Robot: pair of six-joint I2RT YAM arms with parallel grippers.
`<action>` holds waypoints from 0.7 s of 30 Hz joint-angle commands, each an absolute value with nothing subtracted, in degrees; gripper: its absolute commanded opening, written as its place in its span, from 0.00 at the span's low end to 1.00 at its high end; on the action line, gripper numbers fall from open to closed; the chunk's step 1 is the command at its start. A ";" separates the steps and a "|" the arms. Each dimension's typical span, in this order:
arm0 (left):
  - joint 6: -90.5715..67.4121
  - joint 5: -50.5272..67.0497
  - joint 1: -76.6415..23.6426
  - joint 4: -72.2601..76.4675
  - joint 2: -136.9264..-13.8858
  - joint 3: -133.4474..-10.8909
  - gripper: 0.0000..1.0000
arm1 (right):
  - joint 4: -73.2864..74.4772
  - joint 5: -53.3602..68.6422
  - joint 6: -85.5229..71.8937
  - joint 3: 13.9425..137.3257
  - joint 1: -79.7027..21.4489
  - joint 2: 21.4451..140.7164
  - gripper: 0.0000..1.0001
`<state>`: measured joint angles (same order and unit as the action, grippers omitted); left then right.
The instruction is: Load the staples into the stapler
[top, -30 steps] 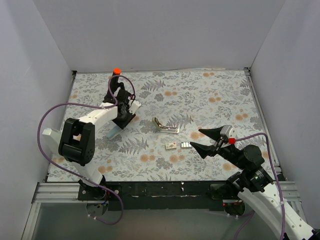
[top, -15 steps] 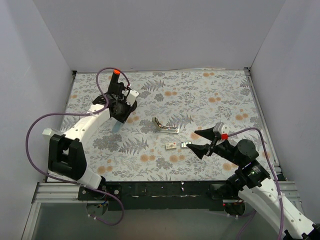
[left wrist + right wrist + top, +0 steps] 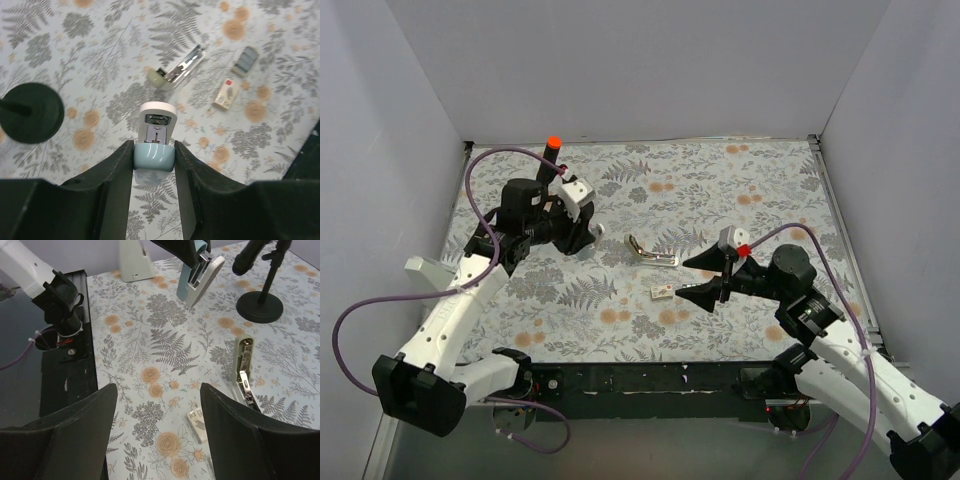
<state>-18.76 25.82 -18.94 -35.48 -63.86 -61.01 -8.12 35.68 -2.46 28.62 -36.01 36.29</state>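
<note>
The pale olive-green stapler [image 3: 651, 252] lies open on the floral table, silver metal showing; it also shows in the left wrist view [image 3: 177, 70] and the right wrist view [image 3: 243, 367]. The whitish-pink staples box [image 3: 662, 292] lies just in front of it [image 3: 226, 94] [image 3: 196, 422]. The grey staples block [image 3: 246, 59] lies beside the box; in the top view my right gripper's finger covers it. My right gripper [image 3: 693, 278] [image 3: 157, 390] is open and empty, hovering just right of the box. My left gripper [image 3: 572, 235] [image 3: 154, 149] is shut on a light blue and white stapler.
A black stand with a round base [image 3: 31, 112] [image 3: 260, 306] and an orange tip [image 3: 552, 142] is at the back left. White walls [image 3: 640, 70] enclose the table on three sides. The black front rail [image 3: 650, 378] runs along the near edge.
My right gripper has moved left, over the staples block and near the box. My left arm has swung and turned, carrying the light blue and white stapler a little back and right.
</note>
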 commanded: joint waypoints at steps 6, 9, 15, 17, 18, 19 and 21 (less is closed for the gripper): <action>-17.40 53.87 -21.27 -29.36 -58.98 -60.56 0.00 | -16.52 44.56 -0.09 38.84 -39.19 48.77 0.75; -18.36 57.04 -22.67 -27.25 -58.54 -60.73 0.00 | -16.70 42.90 2.02 42.01 -41.74 52.55 0.75; -19.25 57.75 -25.66 -26.28 -58.80 -62.14 0.00 | -15.73 38.15 4.21 47.37 -44.91 58.44 0.75; -19.42 57.83 -26.89 -26.28 -59.24 -62.49 0.00 | -15.56 37.53 4.66 48.33 -45.26 59.85 0.75; -19.42 57.66 -27.24 -26.28 -59.24 -62.66 0.00 | -15.38 37.01 4.83 49.38 -45.44 60.20 0.75; -19.42 57.48 -27.94 -26.28 -59.33 -62.67 0.00 | -14.60 36.91 5.44 50.09 -45.44 61.16 0.75; -19.69 56.78 -28.82 -26.28 -59.59 -62.75 0.00 | -13.19 37.00 6.24 52.11 -45.61 61.96 0.73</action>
